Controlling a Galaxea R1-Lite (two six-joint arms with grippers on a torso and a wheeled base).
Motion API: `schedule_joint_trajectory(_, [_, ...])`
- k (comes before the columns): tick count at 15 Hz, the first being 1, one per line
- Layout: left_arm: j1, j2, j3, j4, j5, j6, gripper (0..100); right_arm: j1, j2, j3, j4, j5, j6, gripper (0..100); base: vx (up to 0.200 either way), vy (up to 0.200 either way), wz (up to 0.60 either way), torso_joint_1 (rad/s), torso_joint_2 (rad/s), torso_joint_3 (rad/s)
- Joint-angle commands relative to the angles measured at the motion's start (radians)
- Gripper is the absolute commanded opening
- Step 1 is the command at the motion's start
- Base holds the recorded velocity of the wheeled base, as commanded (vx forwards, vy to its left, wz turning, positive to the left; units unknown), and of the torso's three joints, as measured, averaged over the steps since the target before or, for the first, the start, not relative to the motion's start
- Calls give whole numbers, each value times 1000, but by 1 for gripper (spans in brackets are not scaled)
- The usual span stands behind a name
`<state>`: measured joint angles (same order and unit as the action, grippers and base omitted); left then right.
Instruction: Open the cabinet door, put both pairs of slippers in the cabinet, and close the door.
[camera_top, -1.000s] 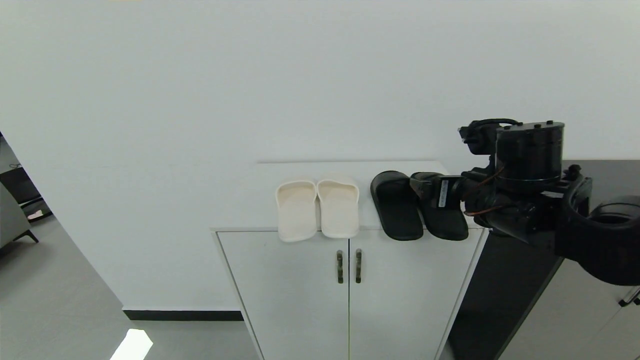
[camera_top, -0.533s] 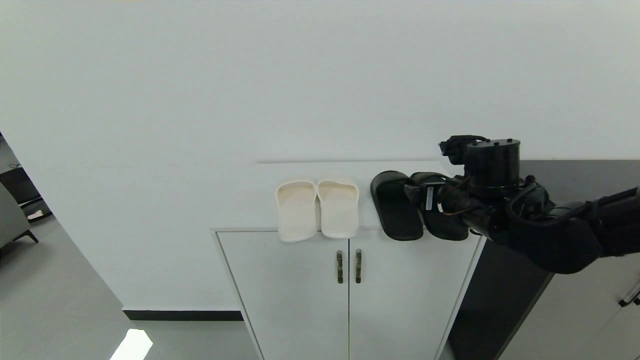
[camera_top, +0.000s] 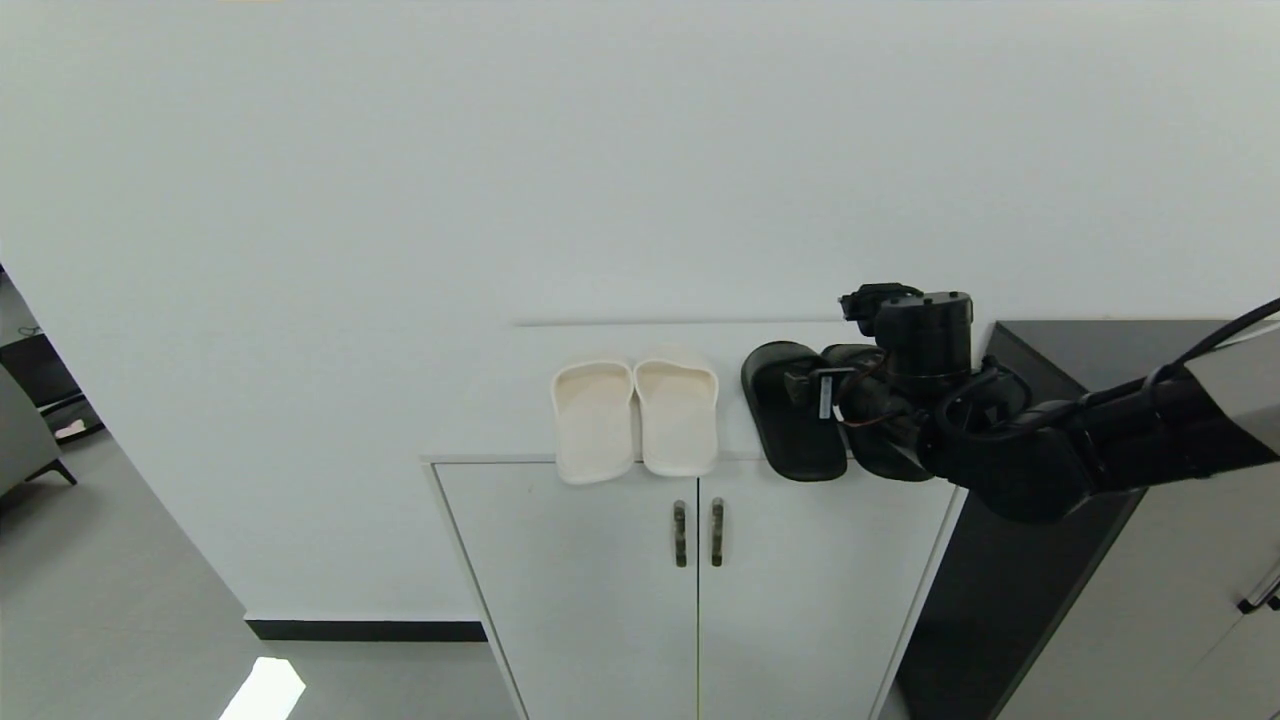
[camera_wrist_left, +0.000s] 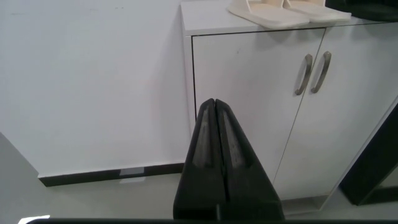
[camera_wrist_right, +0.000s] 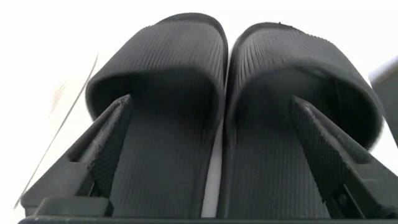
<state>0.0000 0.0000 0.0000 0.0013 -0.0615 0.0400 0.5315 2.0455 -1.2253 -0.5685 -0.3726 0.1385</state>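
A pair of black slippers (camera_top: 795, 412) and a pair of white slippers (camera_top: 635, 415) lie side by side on top of the white cabinet (camera_top: 700, 590), toes toward the wall. Both cabinet doors are closed, and the two handles (camera_top: 698, 533) meet at the middle. My right gripper (camera_top: 803, 386) hovers low over the black pair, open. In the right wrist view its fingers (camera_wrist_right: 106, 146) straddle the gap between the black slippers (camera_wrist_right: 168, 81) from the heel end. My left gripper (camera_wrist_left: 214, 106) is shut on nothing, low in front of the cabinet's left door (camera_wrist_left: 249, 93).
A dark cabinet (camera_top: 1050, 560) stands against the white cabinet's right side, under my right arm. The white wall (camera_top: 500, 180) rises right behind the slippers. Grey floor (camera_top: 100, 600) lies open to the left, with a chair leg at the far left edge.
My right arm has swung left and forward, bringing its gripper from the right edge of the black slippers to over them. The slippers and doors have not moved.
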Motion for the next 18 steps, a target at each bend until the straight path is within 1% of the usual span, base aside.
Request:
schedule_joint_trajectory(1, [0, 2, 0, 0, 0, 0, 0, -11, 45, -46, 2, 0, 0, 100, 0, 0, 0, 0, 0, 0])
schedule_joint_trajectory(5, [0, 2, 0, 0, 0, 0, 0, -31, 96, -108, 6, 0, -2, 100, 0, 0, 0, 0, 0, 0])
schedule_joint_trajectory(8, [0, 2, 0, 0, 6, -9, 0, -51, 128, -132, 4, 1, -2, 100, 0, 0, 0, 0, 0, 0])
schedule_joint_trajectory(11, [0, 2, 0, 0, 6, -11, 0, -67, 145, -183, 7, 1, -2, 100, 0, 0, 0, 0, 0, 0])
schedule_joint_trajectory(12, [0, 2, 0, -1, 6, -11, 0, -67, 154, -195, 7, 1, -2, 0, 0, 0, 0, 0, 0, 0])
schedule_joint_trajectory(14, [0, 2, 0, 0, 6, -20, 0, -67, 168, -207, 7, 1, -2, 0, 0, 0, 0, 0, 0, 0])
schedule_joint_trajectory(18, [0, 2, 0, -1, 6, -23, 0, -67, 170, -206, 7, 1, -2, 0, 0, 0, 0, 0, 0, 0])
